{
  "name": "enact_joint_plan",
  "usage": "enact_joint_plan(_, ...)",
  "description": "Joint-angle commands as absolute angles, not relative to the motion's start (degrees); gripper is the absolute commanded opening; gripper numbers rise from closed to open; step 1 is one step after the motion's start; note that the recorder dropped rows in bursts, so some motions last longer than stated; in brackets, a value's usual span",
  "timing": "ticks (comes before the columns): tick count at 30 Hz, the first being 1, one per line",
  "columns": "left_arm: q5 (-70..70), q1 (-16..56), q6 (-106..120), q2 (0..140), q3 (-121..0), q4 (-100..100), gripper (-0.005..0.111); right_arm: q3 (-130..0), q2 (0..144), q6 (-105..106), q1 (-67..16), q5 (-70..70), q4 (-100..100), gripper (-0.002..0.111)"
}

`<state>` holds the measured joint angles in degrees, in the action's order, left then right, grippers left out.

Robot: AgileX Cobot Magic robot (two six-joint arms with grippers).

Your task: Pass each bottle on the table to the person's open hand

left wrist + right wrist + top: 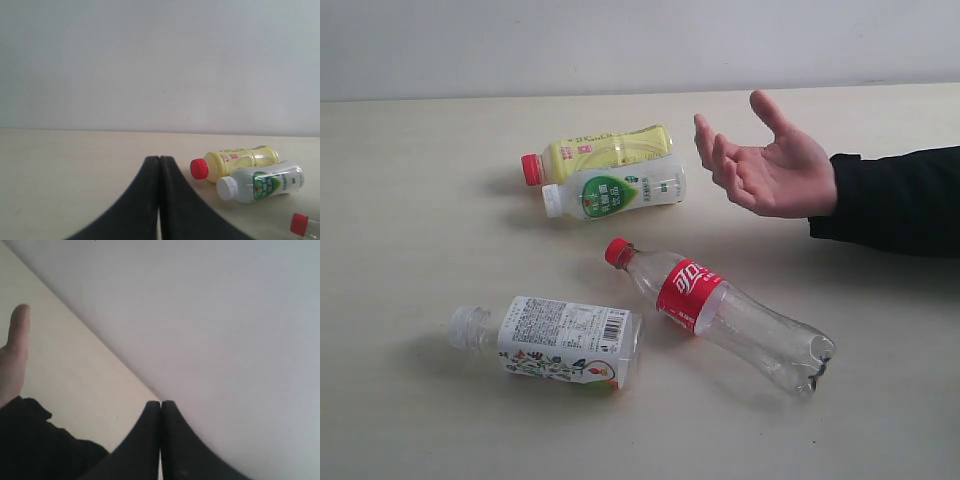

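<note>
Table (pixel 410 230): pale beige, faint wood grain. Yellow bottle (pixel 610 150), nearest the far edge: red cap, yellow label. White bottle (pixel 620 190): white cap, green-and-white label. Clear bottle (pixel 740 320): red cap, red label with white script. Clear-capped bottle (pixel 565 340), nearest the near edge: white label, black print, barcode, multicoloured floral band. Hand (pixel 775 170): light skin; sleeve (pixel 900 200) black.

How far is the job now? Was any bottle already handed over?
Done: nothing visible. The yellow bottle, white bottle with green label, clear bottle with red label and bottle with white printed label all lie on the table. In hand: nothing; the left gripper and right gripper are shut and empty, and the open hand is empty. Left: all four handovers.
</note>
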<state>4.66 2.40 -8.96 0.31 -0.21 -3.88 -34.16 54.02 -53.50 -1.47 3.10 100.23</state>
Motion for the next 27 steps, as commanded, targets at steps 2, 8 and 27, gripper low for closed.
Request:
enact_joint_plan(2, 4.7, 2.3, -9.2, 0.0, 0.0, -4.0, 0.000, -30.7, 54.1, -55.9, -1.7, -2.2, 99.9, 0.000)
enact_joint_plan(8, 4.7, 2.3, -9.2, 0.0, 0.0, -4.0, 0.000, -30.2, 54.1, -53.5, -2.6, -9.5, 82.8, 0.000)
enact_joint_plan(27, 4.7, 2.3, -9.2, 0.0, 0.0, -4.0, 0.000, -41.8, 66.6, 33.5, -18.7, -53.0, -9.5, 0.000)
